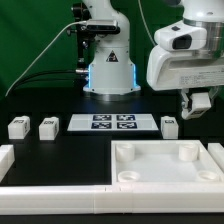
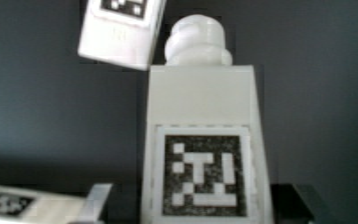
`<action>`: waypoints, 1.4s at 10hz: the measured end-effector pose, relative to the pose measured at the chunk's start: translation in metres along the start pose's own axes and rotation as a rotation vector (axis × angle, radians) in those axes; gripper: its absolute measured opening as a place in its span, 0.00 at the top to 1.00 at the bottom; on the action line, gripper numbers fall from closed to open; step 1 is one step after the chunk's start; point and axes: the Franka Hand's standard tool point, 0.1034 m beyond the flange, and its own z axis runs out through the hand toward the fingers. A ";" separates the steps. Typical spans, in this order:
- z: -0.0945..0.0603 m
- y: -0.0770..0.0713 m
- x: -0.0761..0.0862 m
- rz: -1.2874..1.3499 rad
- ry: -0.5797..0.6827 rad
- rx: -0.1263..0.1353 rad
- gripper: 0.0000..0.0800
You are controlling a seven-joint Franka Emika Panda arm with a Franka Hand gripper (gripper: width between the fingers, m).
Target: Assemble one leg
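While my tool (image 1: pixel 199 103) hung above worktop (image 1: pixel 60 150), clamped on leg (image 2: pixel 201 120), leg's long axis ran crosswise to tool; socketed tray (image 1: pixel 160 172) lay below.

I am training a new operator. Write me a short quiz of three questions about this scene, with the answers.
1. Not counting the held leg in the gripper, how many small stubby white plastic legs stand on the black table in the exterior view?
2. True or false: the flat white marker board lies inside the large white square tray-like piece.
3. Where is the gripper? A) resting on the table; B) raised above the table, at the exterior view's right; C) touching the marker board.
Key: 1) three; 2) false; 3) B.
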 end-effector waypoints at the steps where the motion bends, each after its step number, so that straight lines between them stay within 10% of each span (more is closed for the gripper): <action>1: -0.002 0.002 0.007 -0.032 0.102 0.006 0.63; 3: -0.004 0.010 0.006 -0.085 0.250 0.008 0.63; 7: -0.042 0.036 0.058 -0.154 0.247 -0.008 0.63; 14: -0.037 0.050 0.056 -0.190 0.391 -0.031 0.63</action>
